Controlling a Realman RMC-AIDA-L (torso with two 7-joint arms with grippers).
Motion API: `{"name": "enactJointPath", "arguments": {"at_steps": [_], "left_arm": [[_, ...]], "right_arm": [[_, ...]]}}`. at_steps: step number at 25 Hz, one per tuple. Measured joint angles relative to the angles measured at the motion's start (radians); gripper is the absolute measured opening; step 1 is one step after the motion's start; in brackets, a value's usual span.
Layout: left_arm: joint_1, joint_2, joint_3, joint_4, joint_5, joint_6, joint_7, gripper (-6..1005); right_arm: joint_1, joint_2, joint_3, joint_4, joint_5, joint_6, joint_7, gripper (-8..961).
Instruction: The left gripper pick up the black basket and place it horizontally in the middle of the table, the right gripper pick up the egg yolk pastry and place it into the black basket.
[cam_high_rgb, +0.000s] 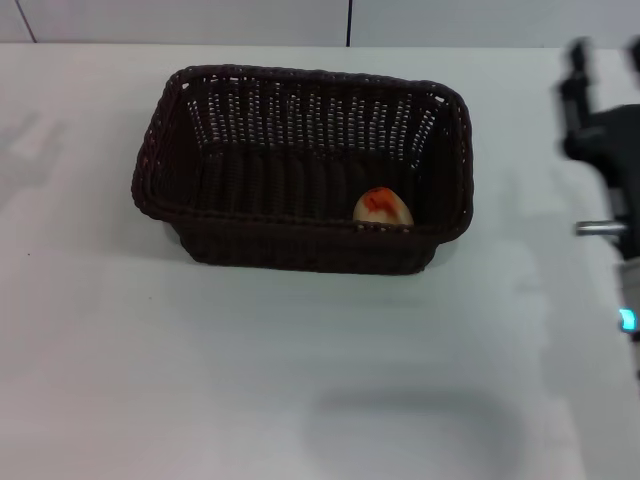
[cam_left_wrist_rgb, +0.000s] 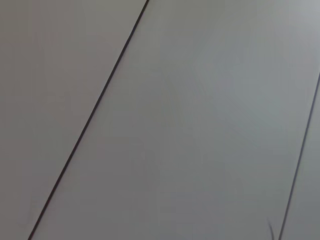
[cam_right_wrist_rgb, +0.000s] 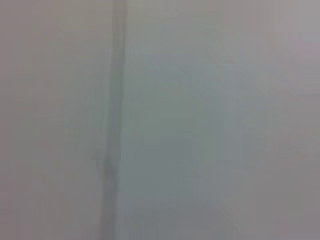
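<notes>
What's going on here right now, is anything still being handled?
Nothing is being held at this moment. The black basket sits lengthwise across the middle of the table, and the egg yolk pastry lies inside it, near the front wall toward the robot's right. The right gripper is off at the right edge of the head view, raised and clear of the basket. The left gripper is out of view. Both parts of the job look done.

Black basket (cam_high_rgb: 300, 165) sitting upright, long side across table (cam_high_rgb: 300, 380) middle; egg yolk pastry (cam_high_rgb: 383, 208) lying inside, against near-right wall.
</notes>
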Motion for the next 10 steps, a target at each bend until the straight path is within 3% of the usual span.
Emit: {"name": "enactJointPath", "arguments": {"at_steps": [7,10], "left_arm": [[0.0,-0.002,0.0,0.017,0.0,0.002,0.026,472],[0.0,-0.009,0.0,0.065,0.0,0.004,0.082,472]], "right_arm": [[-0.113,-0.003,0.114,0.018,0.053,-0.096,-0.015,511],[-0.124,-0.004,0.148,0.001,0.095,-0.093,-0.016,511]]}}
